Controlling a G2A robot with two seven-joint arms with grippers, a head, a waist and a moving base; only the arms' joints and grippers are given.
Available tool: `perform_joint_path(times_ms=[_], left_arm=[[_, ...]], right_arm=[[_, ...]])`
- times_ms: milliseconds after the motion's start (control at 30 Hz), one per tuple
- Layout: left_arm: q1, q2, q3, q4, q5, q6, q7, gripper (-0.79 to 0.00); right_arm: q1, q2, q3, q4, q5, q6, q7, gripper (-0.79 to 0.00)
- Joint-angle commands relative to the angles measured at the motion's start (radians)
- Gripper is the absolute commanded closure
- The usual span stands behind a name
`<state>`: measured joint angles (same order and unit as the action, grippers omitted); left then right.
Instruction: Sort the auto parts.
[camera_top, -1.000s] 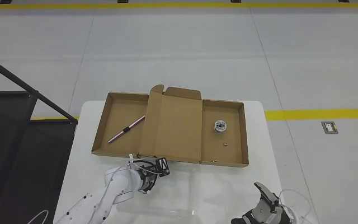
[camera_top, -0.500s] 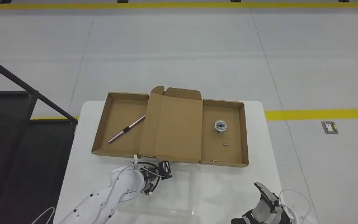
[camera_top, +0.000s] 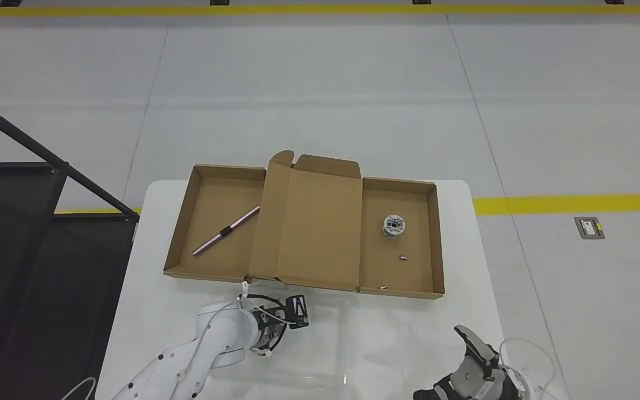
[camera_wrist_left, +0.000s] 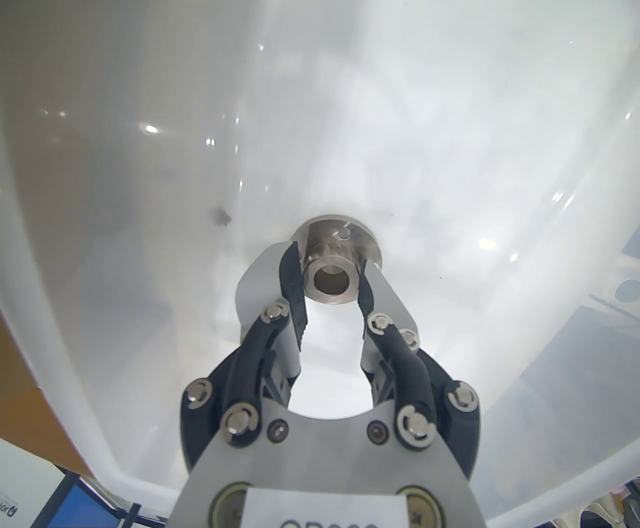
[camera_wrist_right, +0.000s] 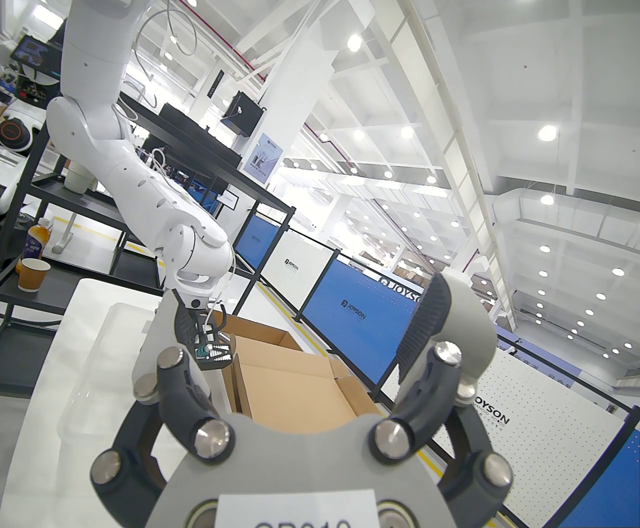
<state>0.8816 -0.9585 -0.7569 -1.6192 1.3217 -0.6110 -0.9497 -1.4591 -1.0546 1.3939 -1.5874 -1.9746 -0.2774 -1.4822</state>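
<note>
Partly sorted: one part just being gripped, not placed yet.
Top: cardboard box (camera_top: 310, 230) has a rod (camera_top: 226, 231) in its left compartment and a round part (camera_top: 394, 225) in its right; left gripper (camera_top: 296, 308) is just off the box's front edge, any load too small to tell. Left wrist: jaws closing around a metal flanged hub (camera_wrist_left: 336, 250) in a clear tub (camera_wrist_left: 65, 380). Right wrist: right gripper (camera_wrist_right: 310, 305) spread wide, empty, aimed upward.

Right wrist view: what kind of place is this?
Probably a factory or workshop hall: high white ceiling with round lamps, blue and white partition panels, and a yellow line on the grey floor.
</note>
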Motion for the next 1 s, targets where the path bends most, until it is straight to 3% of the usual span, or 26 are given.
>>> perform_joint_path(times_ms=[0,267,333,367,533,733,867,967], left_arm=[[0.002,-0.001,-0.003,0.003,0.001,-0.004,0.0,-0.249],[-0.002,-0.01,-0.002,0.024,0.009,-0.008,0.007,-0.219],[-0.005,-0.013,-0.001,0.03,0.012,-0.008,0.01,-0.049],[-0.007,-0.015,-0.001,0.032,0.014,-0.007,0.012,0.0],[0.005,-0.009,-0.033,-0.008,0.013,-0.01,0.019,0.0],[0.123,0.042,-0.196,-0.19,-0.079,-0.106,0.043,0.0],[0.236,0.085,-0.366,-0.308,-0.155,-0.171,0.071,0.0],[0.314,0.11,-0.494,-0.341,-0.255,-0.255,0.125,0.0]], right_arm=[[0.0,0.0,0.0,0.0,0.0,0.0,0.0,-0.785],[0.0,0.0,0.0,0.0,0.0,0.0,0.0,-0.785],[0.0,0.0,0.0,0.0,0.0,0.0,0.0,-0.785],[0.0,0.0,0.0,0.0,0.0,0.0,0.0,-0.785],[0.0,0.0,0.0,0.0,0.0,0.0,0.0,-0.785],[0.0,0.0,0.0,0.0,0.0,0.0,0.0,-0.785],[0.0,0.0,0.0,0.0,0.0,0.0,0.0,-0.785],[0.0,0.0,0.0,0.0,0.0,0.0,0.0,-0.785]])
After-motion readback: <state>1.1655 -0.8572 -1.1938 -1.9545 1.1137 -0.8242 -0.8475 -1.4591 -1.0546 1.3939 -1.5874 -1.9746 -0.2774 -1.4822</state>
